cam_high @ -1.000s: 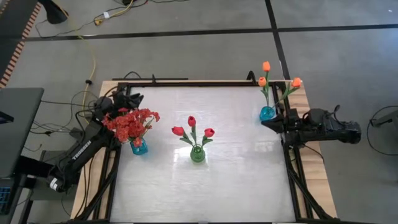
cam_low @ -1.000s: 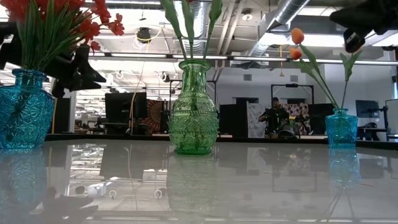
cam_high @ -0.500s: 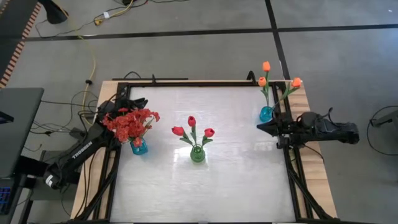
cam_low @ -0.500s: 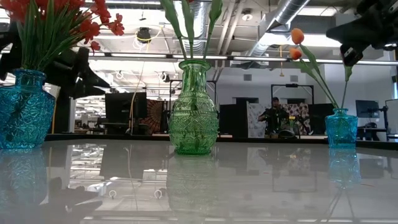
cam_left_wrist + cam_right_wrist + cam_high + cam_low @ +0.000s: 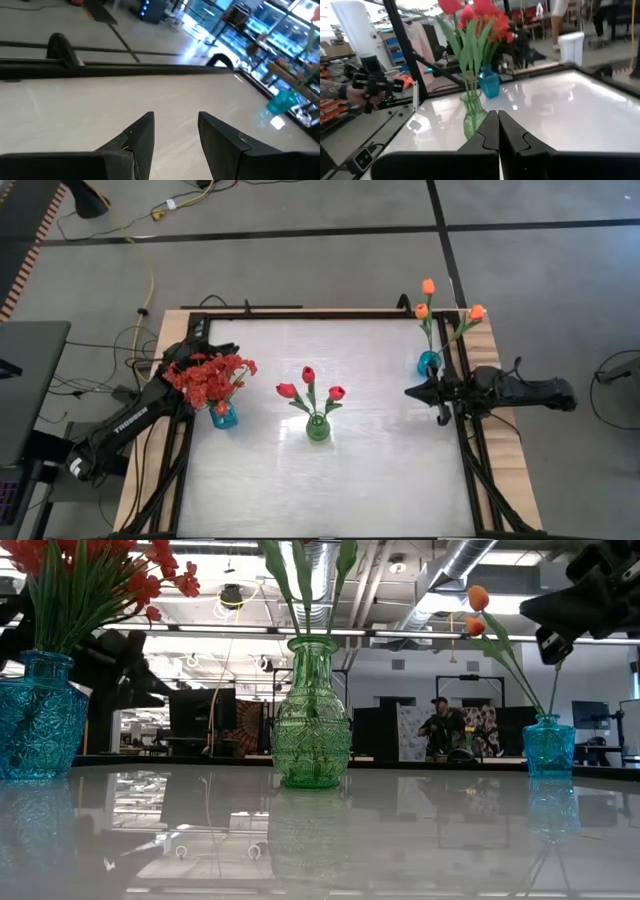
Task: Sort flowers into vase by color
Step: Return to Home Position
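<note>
Bushy red sprays (image 5: 207,376) stand in a blue vase (image 5: 223,417) at the table's left. Three red tulips (image 5: 308,388) stand in a green vase (image 5: 318,428) in the middle. Three orange tulips (image 5: 428,305) stand in a small blue vase (image 5: 429,363) at the right. My left gripper (image 5: 232,348) hovers open behind the red sprays (image 5: 90,570), and its wrist view shows its fingers spread (image 5: 175,132) over bare table. My right gripper (image 5: 407,393) is shut (image 5: 498,127) and hovers near the small blue vase (image 5: 548,745), pointing toward the green vase (image 5: 472,117).
A black frame (image 5: 330,315) runs along the table's far edge and sides. A wide bare stretch of white tabletop (image 5: 330,490) lies toward the near edge. A person (image 5: 440,725) sits in the room beyond the table, and a hand with a device (image 5: 365,87) shows off the table.
My right gripper has moved down and toward the table's left and near edge, away from the small blue vase. My left gripper has sunk a little behind the red sprays. The vases and flowers have stayed where they were.
</note>
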Robot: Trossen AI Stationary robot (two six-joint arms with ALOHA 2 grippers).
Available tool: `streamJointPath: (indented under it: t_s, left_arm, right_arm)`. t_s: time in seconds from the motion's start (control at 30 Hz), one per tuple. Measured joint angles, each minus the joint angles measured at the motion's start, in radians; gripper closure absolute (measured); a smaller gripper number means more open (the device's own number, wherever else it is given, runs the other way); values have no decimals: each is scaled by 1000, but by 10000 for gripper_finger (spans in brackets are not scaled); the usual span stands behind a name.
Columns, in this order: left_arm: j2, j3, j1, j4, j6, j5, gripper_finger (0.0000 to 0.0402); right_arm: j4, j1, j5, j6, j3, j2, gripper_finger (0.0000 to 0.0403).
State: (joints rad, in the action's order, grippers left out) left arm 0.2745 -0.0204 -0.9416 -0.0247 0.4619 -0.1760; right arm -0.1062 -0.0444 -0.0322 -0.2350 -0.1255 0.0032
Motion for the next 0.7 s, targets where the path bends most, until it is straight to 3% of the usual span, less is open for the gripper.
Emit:
streamJointPath:
  t_s: [0.33,0.7]
  left_arm:
    - [0,10,89,-148,-81,6,262]
    - [0,11,448,-186,-109,193,262]
  right_arm:
    - [176,8,24,52,105,0,384]
    - [130,8,37,116,117,0,384]
